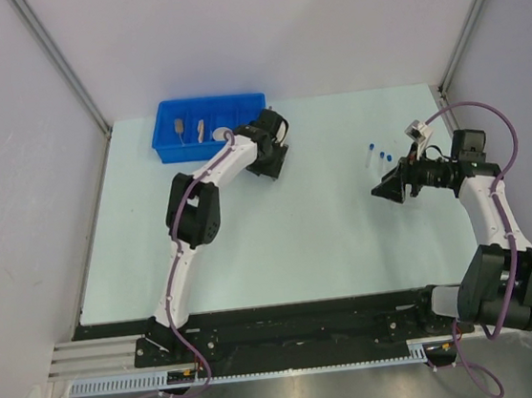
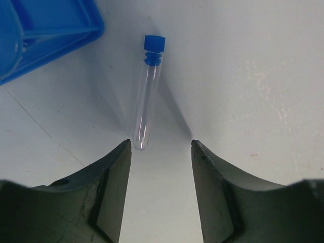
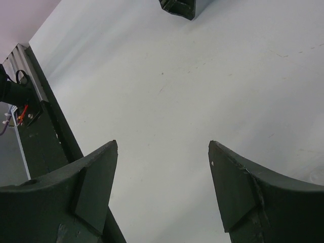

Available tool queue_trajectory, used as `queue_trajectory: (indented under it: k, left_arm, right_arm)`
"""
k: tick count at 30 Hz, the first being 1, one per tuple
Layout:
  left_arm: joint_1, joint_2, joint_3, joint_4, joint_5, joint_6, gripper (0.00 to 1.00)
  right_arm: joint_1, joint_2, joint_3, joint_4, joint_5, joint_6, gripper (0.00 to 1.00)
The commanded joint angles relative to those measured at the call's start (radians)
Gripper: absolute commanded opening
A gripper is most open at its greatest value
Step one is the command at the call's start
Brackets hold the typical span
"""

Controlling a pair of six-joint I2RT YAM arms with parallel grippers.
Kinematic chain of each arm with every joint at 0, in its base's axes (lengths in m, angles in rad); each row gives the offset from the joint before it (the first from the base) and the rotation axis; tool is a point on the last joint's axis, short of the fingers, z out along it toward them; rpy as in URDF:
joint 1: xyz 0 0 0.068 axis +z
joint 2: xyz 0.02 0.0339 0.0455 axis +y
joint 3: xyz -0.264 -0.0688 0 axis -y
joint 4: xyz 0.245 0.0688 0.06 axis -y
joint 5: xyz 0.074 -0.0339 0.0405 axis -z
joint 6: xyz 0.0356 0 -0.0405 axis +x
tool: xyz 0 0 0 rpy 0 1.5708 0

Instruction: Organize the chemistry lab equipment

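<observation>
A clear tube (image 2: 147,101) with a blue cap (image 2: 154,44) lies on the pale table just ahead of my left gripper (image 2: 160,143). Its round end is beside the left fingertip. The left gripper (image 1: 275,164) is open and empty, right of the blue bin. In the top view the arm hides this tube. More blue-capped tubes (image 1: 376,153) lie at the right, just behind my right gripper (image 1: 382,190). The right gripper (image 3: 163,143) is open and empty above bare table. Tan wooden-handled tools (image 1: 181,126) and a white round dish (image 1: 223,133) lie in the bin. No tongs or tube rack show.
The blue divided bin (image 1: 168,143) stands at the back left; its corner (image 2: 50,30) shows in the left wrist view. The right wrist view shows the table's near edge with the black rail (image 3: 45,131). Grey walls enclose the table.
</observation>
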Motion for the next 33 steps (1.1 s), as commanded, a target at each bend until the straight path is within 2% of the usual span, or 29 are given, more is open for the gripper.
queue_trajectory:
  k: [1,13,16,20,23,26,33]
  left_arm:
    - [0.016,0.024,0.062,-0.002,-0.008,0.046,0.55]
    - [0.024,0.042,0.053,0.013,0.007,0.066,0.42]
    - [0.024,0.039,0.045,0.016,0.029,0.066,0.35]
    - [0.023,-0.007,-0.024,0.062,0.069,0.068,0.21]
    - [0.018,-0.072,-0.13,0.128,0.114,0.066,0.14]
    - [0.01,-0.16,-0.266,0.214,0.164,0.065,0.12]
    - [-0.026,-0.407,-0.671,0.49,0.342,-0.012,0.11]
  right_arm:
    - [-0.009,-0.034,-0.007,0.025,-0.031,-0.022,0.77]
    - [-0.023,-0.04,-0.015,0.028,-0.042,-0.02,0.77]
    - [-0.025,-0.043,-0.015,0.026,-0.045,-0.02,0.77]
    - [-0.026,-0.046,-0.015,0.026,-0.046,-0.019,0.77]
    - [-0.028,-0.049,-0.018,0.026,-0.048,-0.019,0.77]
    - [-0.028,-0.052,-0.02,0.028,-0.049,-0.022,0.77]
    - [-0.014,-0.069,-0.029,0.006,-0.058,-0.051,0.77]
